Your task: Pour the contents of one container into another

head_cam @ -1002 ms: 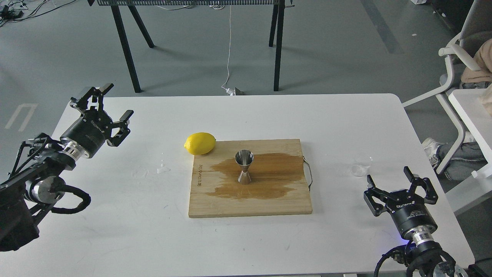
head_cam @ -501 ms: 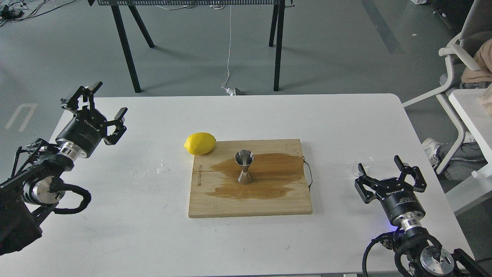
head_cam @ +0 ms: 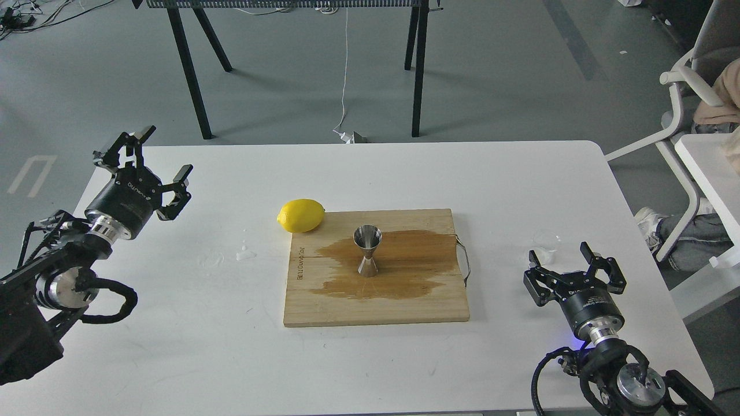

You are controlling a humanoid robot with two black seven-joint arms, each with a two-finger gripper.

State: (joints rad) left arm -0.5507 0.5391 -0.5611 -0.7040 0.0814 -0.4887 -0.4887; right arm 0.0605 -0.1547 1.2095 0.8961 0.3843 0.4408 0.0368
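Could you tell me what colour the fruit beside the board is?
The lemon is bright yellow, head view.

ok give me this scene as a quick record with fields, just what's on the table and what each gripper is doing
surface: white table
board: wooden cutting board, with a dark wet stain around its middle
jigger: steel jigger upright on the stained part of the board
cup: tiny clear cup on the table right of the board, just beyond the right gripper
lemon: lemon at the board's far left corner
left gripper: left gripper open, empty, over the table's left edge
right gripper: right gripper open, fingers spread just short of the cup, not holding it
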